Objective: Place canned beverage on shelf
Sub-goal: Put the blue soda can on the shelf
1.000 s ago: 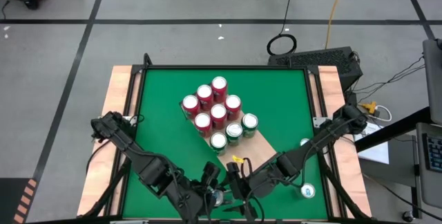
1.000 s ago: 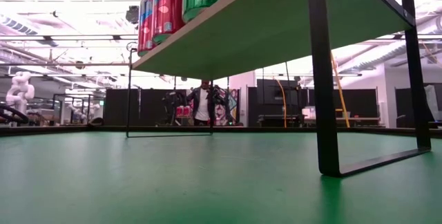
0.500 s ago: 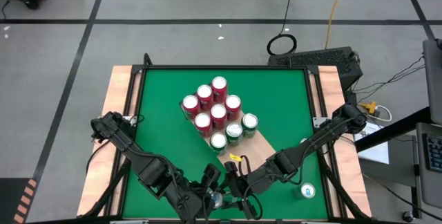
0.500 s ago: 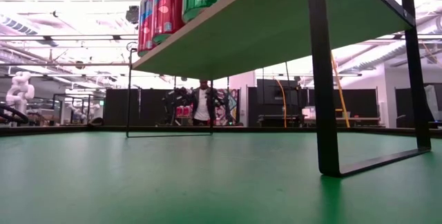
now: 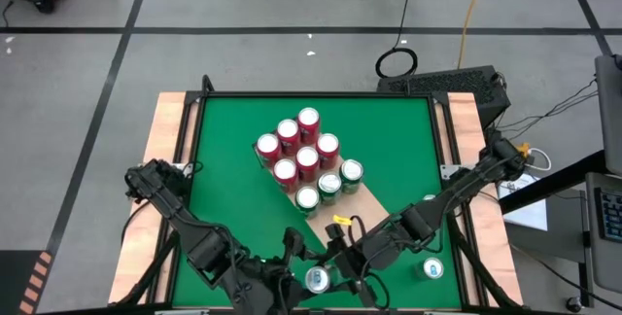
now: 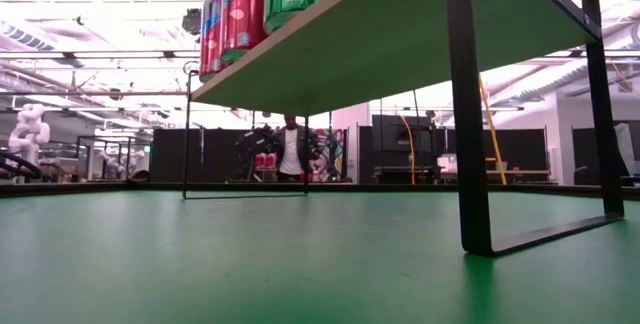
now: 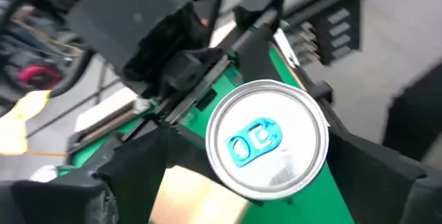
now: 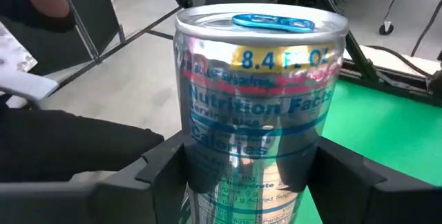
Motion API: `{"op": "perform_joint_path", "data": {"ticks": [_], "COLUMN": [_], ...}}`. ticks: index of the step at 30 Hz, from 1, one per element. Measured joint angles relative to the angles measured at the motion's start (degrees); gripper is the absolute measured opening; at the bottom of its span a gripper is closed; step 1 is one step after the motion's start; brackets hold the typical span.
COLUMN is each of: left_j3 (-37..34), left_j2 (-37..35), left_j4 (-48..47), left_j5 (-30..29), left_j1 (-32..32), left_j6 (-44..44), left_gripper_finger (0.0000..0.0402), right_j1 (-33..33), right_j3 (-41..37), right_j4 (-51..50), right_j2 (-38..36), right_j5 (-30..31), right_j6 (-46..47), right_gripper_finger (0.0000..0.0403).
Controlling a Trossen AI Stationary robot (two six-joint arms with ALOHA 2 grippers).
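A: Where is the can right now?

B: The silver can (image 5: 318, 278) sits at the bottom centre of the high view, between the two arms. The right gripper (image 8: 242, 169) has its jaws closed on the can's sides, holding it upright, blue tab up.

A: And the left gripper (image 5: 282, 276)?

B: It is just beside the can, toward the lower left. Its jaws look spread wide with nothing in them; its wrist camera looks down on the can's lid. I judge this a handover, the right arm taking the can because it has the nearer reach.

A: The shelf (image 5: 364, 203)?

B: Mid-frame on the green table (image 5: 224, 179), already carrying red and green cans (image 5: 308, 159) packed in a cluster; bare board lies at its lower right. Another can (image 5: 432, 269) waits at the lower right.
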Motion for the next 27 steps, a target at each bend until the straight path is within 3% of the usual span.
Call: {"op": "perform_joint_path", "data": {"ticks": [4,10,20,27], "left_j3": [0.0,-0.3,-3.7,-3.7], "left_j2": [0.0,-0.3,4.5,7.1], "left_j4": [1.9,1.1,2.3,8.2], "left_j5": [-5.9,-22.8,-33.2,-41.8], "left_j1": [-1.8,-5.0,-6.5,-7.7], "left_j6": [-2.5,-17.8,-34.6,-36.7], "left_gripper_finger": [0.0373,0.0374,0.0374,0.0374], "right_j1": [0.1,0.9,1.3,1.4], "right_j3": [0.0,0.0,-0.2,-0.4], "right_j4": [-4.7,-8.5,-5.9,-5.3], "right_j2": [-1.6,-2.5,-3.1,-4.3], "right_j5": [-0.3,2.8,5.6,5.7], "right_j6": [-0.8,-2.0,-5.7,-6.6], "right_gripper_finger": [0.0234,0.0235,0.0235,0.0235]}}
